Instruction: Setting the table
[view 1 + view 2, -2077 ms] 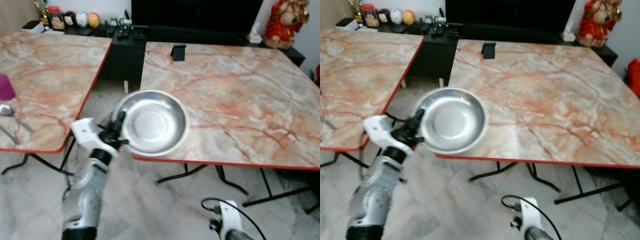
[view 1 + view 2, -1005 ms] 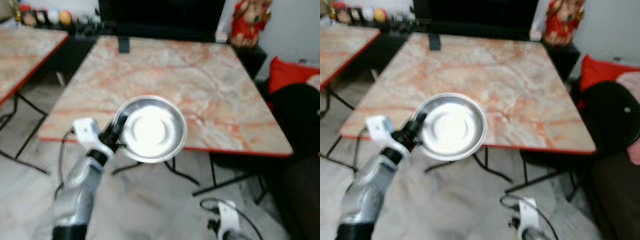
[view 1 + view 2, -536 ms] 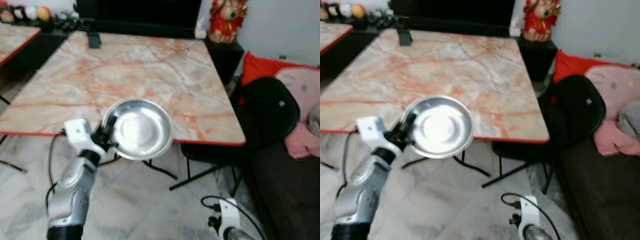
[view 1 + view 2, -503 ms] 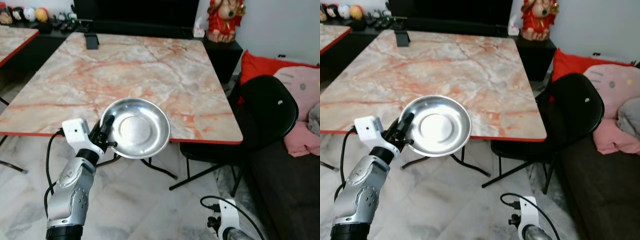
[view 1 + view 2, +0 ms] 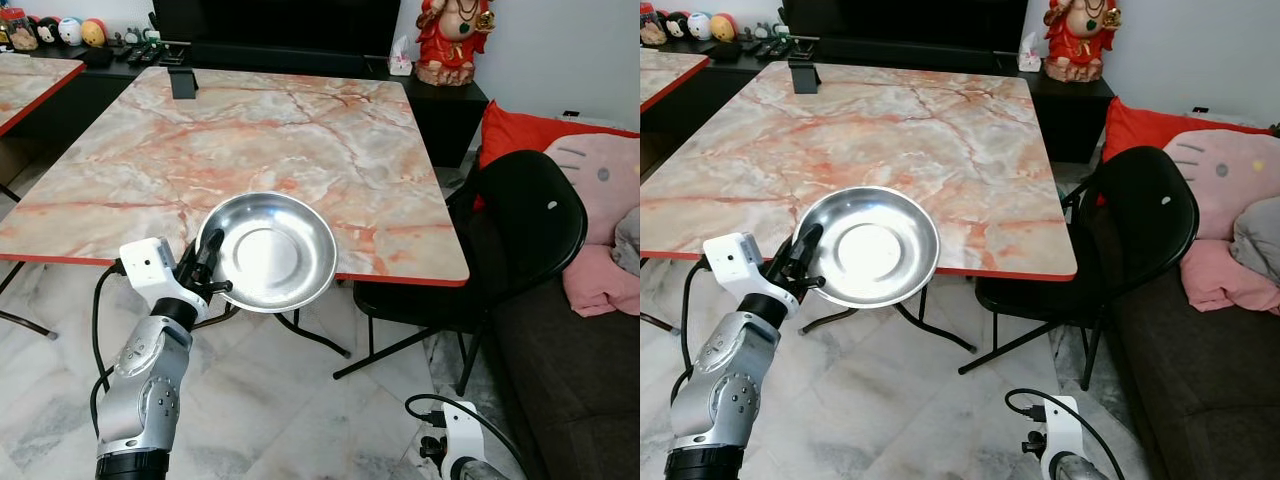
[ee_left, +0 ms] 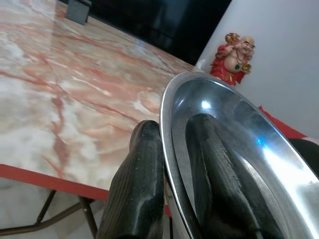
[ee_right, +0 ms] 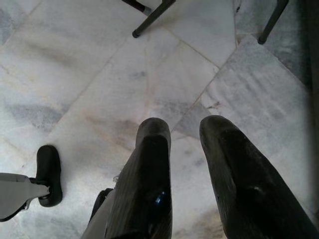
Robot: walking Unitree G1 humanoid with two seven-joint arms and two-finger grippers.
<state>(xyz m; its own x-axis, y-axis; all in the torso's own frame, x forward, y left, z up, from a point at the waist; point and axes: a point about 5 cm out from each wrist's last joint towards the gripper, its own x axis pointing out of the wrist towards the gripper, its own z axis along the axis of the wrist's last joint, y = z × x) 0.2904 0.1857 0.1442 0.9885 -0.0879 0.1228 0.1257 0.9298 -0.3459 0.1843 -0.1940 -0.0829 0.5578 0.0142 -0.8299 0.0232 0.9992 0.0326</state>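
The robot's left arm [image 5: 145,385] is silver with a black cuff, a white box-shaped wrist block and a looping black cable. Its left hand [image 5: 205,262] has two long, ribbed black fingers [image 6: 139,189]. The right hand [image 7: 187,149] matches, on a white, black-cabled wrist.

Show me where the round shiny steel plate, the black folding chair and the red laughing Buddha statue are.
Round shiny steel plate [image 5: 268,250]: left eye view, on its flat centre.
Black folding chair [image 5: 530,215]: left eye view, on the middle of its backrest.
Red laughing Buddha statue [image 5: 1077,35]: right eye view, on its belly.
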